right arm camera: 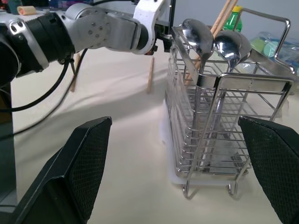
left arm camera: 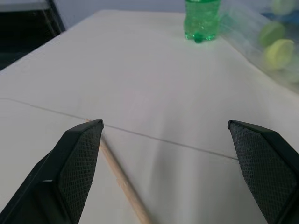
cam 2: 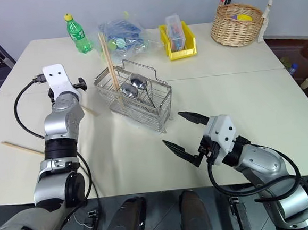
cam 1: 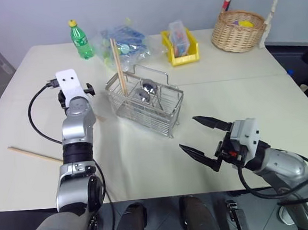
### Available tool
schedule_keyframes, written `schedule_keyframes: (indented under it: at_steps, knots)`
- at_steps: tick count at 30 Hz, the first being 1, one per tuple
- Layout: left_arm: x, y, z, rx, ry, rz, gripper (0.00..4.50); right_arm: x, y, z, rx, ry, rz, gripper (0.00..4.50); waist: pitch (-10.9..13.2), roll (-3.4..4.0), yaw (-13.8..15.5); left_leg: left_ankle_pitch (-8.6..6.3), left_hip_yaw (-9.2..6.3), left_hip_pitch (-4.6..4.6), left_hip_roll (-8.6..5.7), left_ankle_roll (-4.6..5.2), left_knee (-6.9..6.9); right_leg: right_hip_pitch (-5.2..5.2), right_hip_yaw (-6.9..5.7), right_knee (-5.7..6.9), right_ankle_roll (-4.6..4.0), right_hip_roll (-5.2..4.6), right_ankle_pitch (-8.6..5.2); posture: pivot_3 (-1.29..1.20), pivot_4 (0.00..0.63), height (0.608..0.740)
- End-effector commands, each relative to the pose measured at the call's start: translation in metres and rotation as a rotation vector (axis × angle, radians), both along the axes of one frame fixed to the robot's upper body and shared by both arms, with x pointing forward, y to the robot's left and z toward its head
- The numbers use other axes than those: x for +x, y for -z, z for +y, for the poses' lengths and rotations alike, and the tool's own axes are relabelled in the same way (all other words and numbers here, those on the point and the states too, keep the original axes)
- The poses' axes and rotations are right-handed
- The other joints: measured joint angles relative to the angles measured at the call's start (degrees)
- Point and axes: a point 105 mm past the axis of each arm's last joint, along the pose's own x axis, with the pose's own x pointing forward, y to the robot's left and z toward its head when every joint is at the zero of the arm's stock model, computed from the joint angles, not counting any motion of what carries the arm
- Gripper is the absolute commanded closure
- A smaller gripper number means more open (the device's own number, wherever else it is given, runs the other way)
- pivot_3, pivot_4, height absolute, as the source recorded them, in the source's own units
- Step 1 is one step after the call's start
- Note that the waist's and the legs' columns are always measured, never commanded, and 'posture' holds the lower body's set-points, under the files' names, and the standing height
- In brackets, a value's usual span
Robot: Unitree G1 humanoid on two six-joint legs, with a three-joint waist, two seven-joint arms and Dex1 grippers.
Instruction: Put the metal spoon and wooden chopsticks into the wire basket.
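Both end effectors [left arm camera: 168, 168] [cam 1: 201, 138] agape, empty

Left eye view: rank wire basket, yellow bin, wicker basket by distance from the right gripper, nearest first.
From the right gripper:
1. Wire basket, just up-left of it, mid-table.
2. Yellow bin, farther back, near the table's far edge.
3. Wicker basket, far right corner.

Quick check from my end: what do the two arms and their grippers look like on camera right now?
Both arms are silver-grey metal with black joint bands. Each wrist carries a white boxy housing, with a black cable looping from it along the forearm. The left gripper and right gripper each have two black, tapering, pointed fingers with cross-hatched textured pads.
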Motion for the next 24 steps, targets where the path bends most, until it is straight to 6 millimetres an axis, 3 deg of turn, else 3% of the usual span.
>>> schedule_keyframes:
  at_steps: [1, 11, 20, 24]
  knots:
    - [-0.001, 0.003, 0.007, -0.05, -0.126, 0.042, 0.0, -0.002, -0.007, 0.004, 0.013, -0.008, -0.045, 0.05, 0.0, -0.01, 0.06, 0.0, 0.0, 0.0, 0.0, 0.0, 0.0, 0.0, 0.0, 0.0, 0.0, 0.0, 0.0, 0.0, 0.15, 0.74]
    - [-0.012, 0.031, 0.017, -0.244, -0.299, 0.149, 0.0, 0.001, -0.005, 0.004, 0.019, 0.013, -0.041, 0.05, 0.04, -0.08, 0.13, 0.01, 0.0, -0.02, 0.0, -0.02, 0.0, -0.01, 0.0, 0.0, 0.02, 0.0, -0.01, 0.0, 0.15, 0.74]
    - [-0.005, 0.066, 0.011, -0.346, -0.289, 0.255, 0.0, 0.006, -0.005, 0.003, 0.024, 0.022, -0.043, 0.05, 0.01, -0.05, 0.1, 0.01, 0.0, 0.03, -0.01, -0.02, 0.01, 0.02, 0.0, 0.02, 0.02, 0.0, -0.01, 0.0, 0.15, 0.74]
    - [-0.003, 0.072, 0.012, -0.375, -0.296, 0.262, 0.0, 0.007, -0.004, 0.003, 0.026, 0.028, -0.045, 0.05, -0.06, -0.01, 0.11, 0.01, 0.0, 0.09, -0.01, -0.03, 0.01, 0.08, 0.0, 0.03, 0.02, 0.0, -0.01, 0.0, 0.15, 0.74]
